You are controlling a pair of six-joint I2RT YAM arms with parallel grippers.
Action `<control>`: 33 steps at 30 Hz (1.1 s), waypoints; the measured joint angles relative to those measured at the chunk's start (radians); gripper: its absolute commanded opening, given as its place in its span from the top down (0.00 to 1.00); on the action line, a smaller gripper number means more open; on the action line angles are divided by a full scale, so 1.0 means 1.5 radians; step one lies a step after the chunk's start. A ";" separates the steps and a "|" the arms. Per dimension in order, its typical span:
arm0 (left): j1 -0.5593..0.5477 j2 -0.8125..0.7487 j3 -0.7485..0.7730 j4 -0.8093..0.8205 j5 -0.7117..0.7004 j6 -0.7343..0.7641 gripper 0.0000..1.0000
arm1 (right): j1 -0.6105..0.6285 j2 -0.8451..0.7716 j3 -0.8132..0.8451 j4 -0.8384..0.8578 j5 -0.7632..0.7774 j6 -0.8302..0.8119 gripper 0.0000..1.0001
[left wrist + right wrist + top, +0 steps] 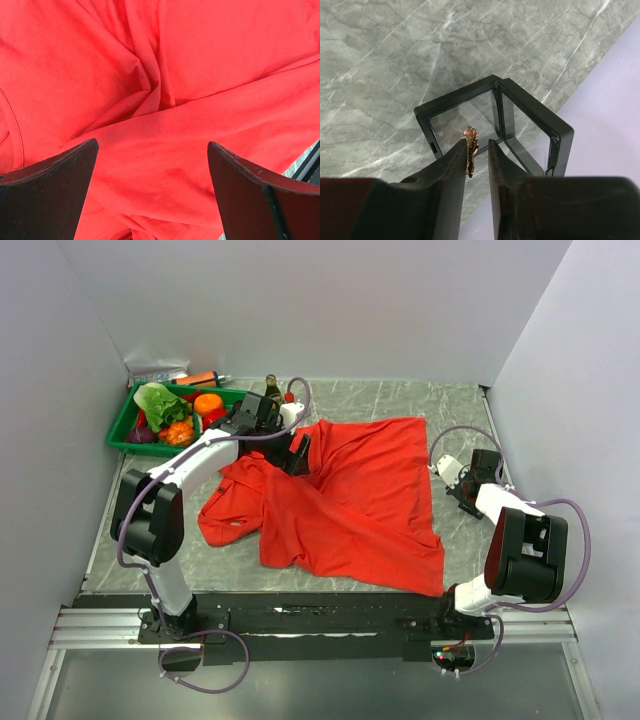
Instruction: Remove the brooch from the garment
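With the right gripper (477, 145) narrowly parted and the brooch (471, 137) against one finger at lower centre of its wrist view, above the open black case (452, 98), it may cling or drop onto the table (380, 75); the left gripper (152, 150) gapes wide over the garment (200, 60).

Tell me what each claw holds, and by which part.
Left claw: nothing, open over the garment. Right claw: brooch between parted fingertips, against one; hold uncertain.

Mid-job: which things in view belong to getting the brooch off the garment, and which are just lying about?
Job: brooch, at the tips of the right gripper; garment; left gripper over it; open black case below the brooch.
Lying about: green tray, vegetables in it, bottle.
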 measured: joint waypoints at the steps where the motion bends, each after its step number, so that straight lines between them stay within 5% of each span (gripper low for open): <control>1: 0.000 0.000 0.000 0.000 0.000 0.000 0.04 | 0.000 0.000 -0.002 0.002 0.001 0.000 0.68; 9: 0.000 0.002 0.000 0.000 0.000 0.000 0.04 | 0.000 -0.001 -0.011 -0.005 0.003 0.015 0.69; 15: 0.000 0.002 0.000 0.000 0.000 -0.005 0.04 | 0.000 -0.001 -0.011 -0.009 -0.004 0.018 0.99; 33: -0.002 0.006 0.005 0.000 0.003 -0.011 0.04 | 0.009 -0.040 -0.032 0.025 0.042 0.012 1.00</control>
